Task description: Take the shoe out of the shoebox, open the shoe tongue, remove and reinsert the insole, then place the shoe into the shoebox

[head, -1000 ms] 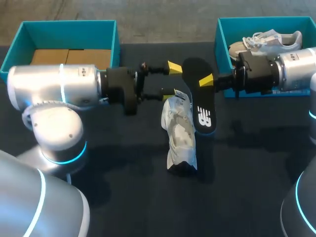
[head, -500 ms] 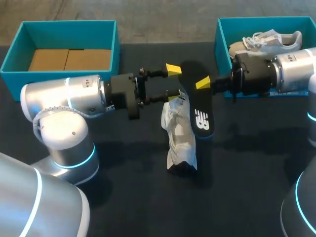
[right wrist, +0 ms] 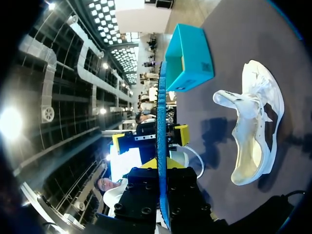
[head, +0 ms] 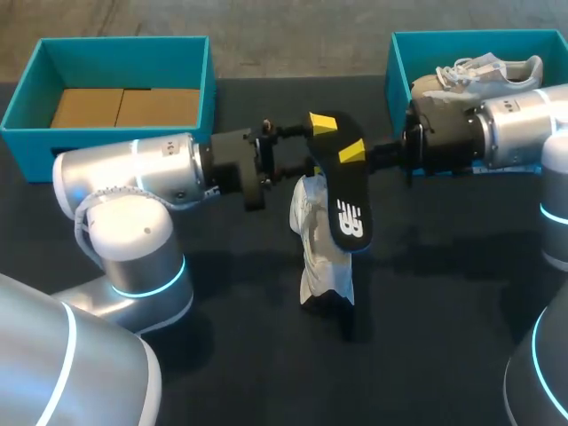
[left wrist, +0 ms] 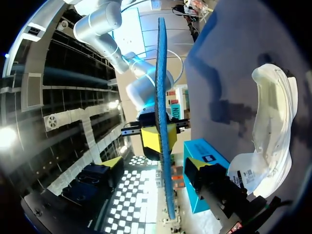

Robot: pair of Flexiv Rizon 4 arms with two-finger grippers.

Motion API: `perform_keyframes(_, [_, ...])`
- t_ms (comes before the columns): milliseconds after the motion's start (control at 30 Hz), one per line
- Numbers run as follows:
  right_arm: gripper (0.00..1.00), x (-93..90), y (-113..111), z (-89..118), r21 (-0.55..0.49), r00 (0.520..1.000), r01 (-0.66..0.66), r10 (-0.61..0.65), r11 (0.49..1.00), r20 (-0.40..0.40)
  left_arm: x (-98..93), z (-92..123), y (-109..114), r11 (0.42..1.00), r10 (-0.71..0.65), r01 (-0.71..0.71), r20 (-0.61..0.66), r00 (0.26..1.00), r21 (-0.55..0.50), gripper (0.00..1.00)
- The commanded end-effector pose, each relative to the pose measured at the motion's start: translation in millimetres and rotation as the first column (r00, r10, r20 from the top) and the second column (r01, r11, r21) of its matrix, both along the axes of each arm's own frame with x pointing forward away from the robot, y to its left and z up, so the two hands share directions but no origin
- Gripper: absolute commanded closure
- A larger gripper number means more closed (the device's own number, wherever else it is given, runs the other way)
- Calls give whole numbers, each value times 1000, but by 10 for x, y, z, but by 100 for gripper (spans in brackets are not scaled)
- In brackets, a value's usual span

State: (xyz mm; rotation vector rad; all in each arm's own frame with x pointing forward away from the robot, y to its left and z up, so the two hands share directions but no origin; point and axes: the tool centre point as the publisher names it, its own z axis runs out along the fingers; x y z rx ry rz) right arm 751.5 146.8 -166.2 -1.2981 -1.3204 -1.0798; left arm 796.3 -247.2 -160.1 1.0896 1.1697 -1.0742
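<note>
R gripper (head: 353, 153) clamps insole (head: 344, 200), edge-on, level high above shoe (head: 321, 253) lying on table (head: 248, 373). L gripper (head: 315, 146) open, fingers straddling insole top w/o contact. Tip: close L squarely before R releases; aim toe at shoe mouth.

Teal shoebox (head: 35, 84), second shoebox (head: 397, 67): two. White shoe (head: 321, 257), second shoe (head: 484, 73): two. Black insole (head: 344, 204): one.

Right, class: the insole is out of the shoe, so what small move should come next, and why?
Probably the left gripper closes on the insole to take it over: the right one clamps the insole, which hangs high above the shoe's opening, while the left gripper is open.
</note>
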Motion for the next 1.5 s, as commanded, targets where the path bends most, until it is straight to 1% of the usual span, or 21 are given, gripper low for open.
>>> perform_keyframes(33, [100,-14,29,11,-4,1000,0,0,1000,0,20,-26,-28,1000,5,-5,-2,1000,-1,28])
perform_keyframes(100, [100,-28,41,-4,-5,1000,-2,2,1000,-2,24,-36,-24,1000,5,-5,-1,1000,2,32])
perform_keyframes(167, [100,-34,60,-17,-3,1000,-6,6,1000,-6,24,-44,-25,1000,7,-7,-8,1000,1,31])
perform_keyframes(267, [100,-31,92,-24,0,1000,-12,12,1000,-7,21,-59,-34,1000,12,-12,-15,1000,-2,39])
perform_keyframes(300, [100,-29,100,-22,2,1000,-13,13,1000,-7,17,-66,-37,1000,13,-13,-18,1000,-2,44])
perform_keyframes(333, [100,-29,106,-19,3,1000,-14,14,1000,-7,14,-74,-41,1000,11,-11,-22,1000,-2,45])
perform_keyframes(367, [100,-28,112,-16,4,1000,-15,15,1000,-6,10,-80,-45,1000,10,-10,-23,1000,-2,51])
perform_keyframes(500, [100,-30,121,-3,6,1000,-15,15,1000,-1,4,-87,-59,1000,7,-7,-27,1000,-5,56])
perform_keyframes(533, [100,-30,121,-3,6,1000,-13,13,1000,-1,1,-88,-61,1000,6,-6,-29,1000,-6,62])
perform_keyframes(733, [100,-22,114,7,4,1000,-8,8,1000,0,-5,-93,-65,1000,7,-7,-38,999,-12,64])
perform_keyframes(767, [100,-20,112,7,4,1000,-8,8,1000,0,-5,-94,-64,1000,7,-8,-38,999,-12,65])
perform_keyframes(833, [100,-13,107,-2,2,1000,-8,8,1000,-1,-2,-94,-63,1000,9,-10,-40,999,-13,71])
perform_keyframes(967, [100,-12,106,-5,0,1000,-9,9,1000,-4,6,-86,-53,1000,14,-15,-41,999,-16,69])
perform_keyframes(1067, [100,-7,103,-8,-1,1000,-7,7,1000,-3,0,-93,-38,1000,15,-16,-46,999,-13,75])
perform_keyframes(1133, [100,-3,104,-8,0,1000,-6,6,1000,-1,-3,-103,-33,1000,15,-16,-47,999,-12,77])
perform_keyframes(1167, [100,-2,105,-9,0,1000,-6,6,1000,0,-6,-107,-32,1000,14,-15,-48,999,-12,91])
perform_keyframes(1200, [100,-2,105,-9,0,1000,-6,6,1000,1,-12,-110,-31,1000,14,-15,-49,999,-12,96])
perform_keyframes(1233, [100,-2,106,-9,0,1000,-5,5,1000,1,-17,-113,-30,1000,13,-14,-49,999,-11,96])
perform_keyframes(1267, [100,-1,106,-10,0,1000,-4,4,1000,1,-22,-117,-30,1000,12,-13,-51,999,-12,100])
perform_keyframes(1500, [100,1,109,-17,-1,1000,-2,2,1000,0,-45,-127,-28,1000,2,-3,-78,997,-16,100])
